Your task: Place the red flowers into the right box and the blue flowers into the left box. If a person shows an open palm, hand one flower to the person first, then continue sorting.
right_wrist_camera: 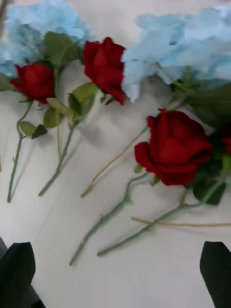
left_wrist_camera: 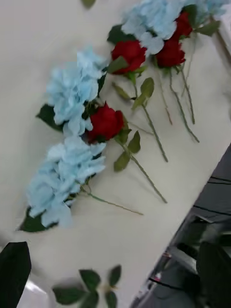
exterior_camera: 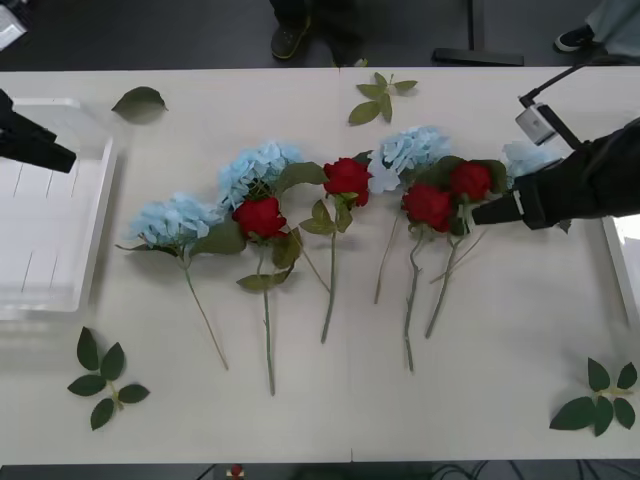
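Four red flowers (exterior_camera: 347, 178) and the blue flowers (exterior_camera: 258, 167) lie in a row across the table (exterior_camera: 500, 340), between the left box (exterior_camera: 50, 225) and the right box (exterior_camera: 622, 262). The right gripper (exterior_camera: 480, 213), fingers spread, hovers beside the rightmost rose. The left gripper (exterior_camera: 68, 158), also spread, hangs over the left box.

Blue flowers (left_wrist_camera: 67, 173) and red flowers (left_wrist_camera: 106, 122) lie mingled on the table (left_wrist_camera: 29, 57).

The right box (exterior_camera: 612, 262) is mostly cut off by the picture's right edge, and the right arm covers more of it. That arm also hides part of the far-right blue flower (exterior_camera: 524, 156). The right claw (exterior_camera: 482, 213) is clear of the leaves, and its tips are plain to see. The left box (exterior_camera: 88, 215) runs off the left edge.
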